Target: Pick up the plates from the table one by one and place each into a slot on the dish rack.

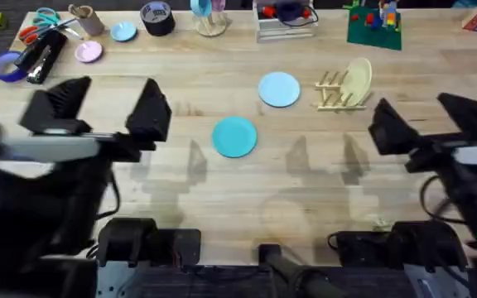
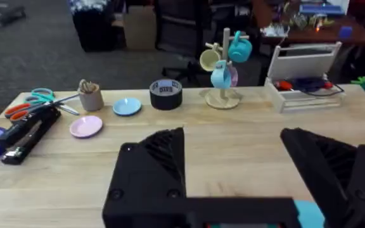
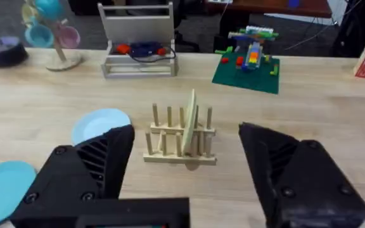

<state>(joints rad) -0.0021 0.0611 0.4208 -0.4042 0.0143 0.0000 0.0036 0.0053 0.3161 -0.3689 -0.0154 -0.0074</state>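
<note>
The teal plate [image 1: 235, 136] lies flat on the table [image 1: 247, 203] near the middle. The pale sky blue plate [image 1: 279, 89] lies flat a little farther back, just left of the dish rack [image 1: 334, 91]. A cream plate [image 1: 358, 79] stands upright in the rack's right end. My left gripper [image 1: 106, 108] hovers open and empty to the left of the teal plate. My right gripper [image 1: 433, 122] hovers open and empty to the right of the rack. The right wrist view shows the rack [image 3: 179, 136], the pale blue plate [image 3: 100, 123] and the teal plate [image 3: 5, 180] ahead of its fingers [image 3: 87, 171].
Along the back edge sit a stapler [image 1: 40, 54], scissors [image 1: 38, 23], pink saucer [image 1: 89, 52], small blue saucer [image 1: 122, 32], tape roll [image 1: 156, 18], mug tree [image 1: 209, 16], white wooden box [image 1: 284, 21] and a green brick plate [image 1: 374, 26]. Bare wood lies in front of the plates.
</note>
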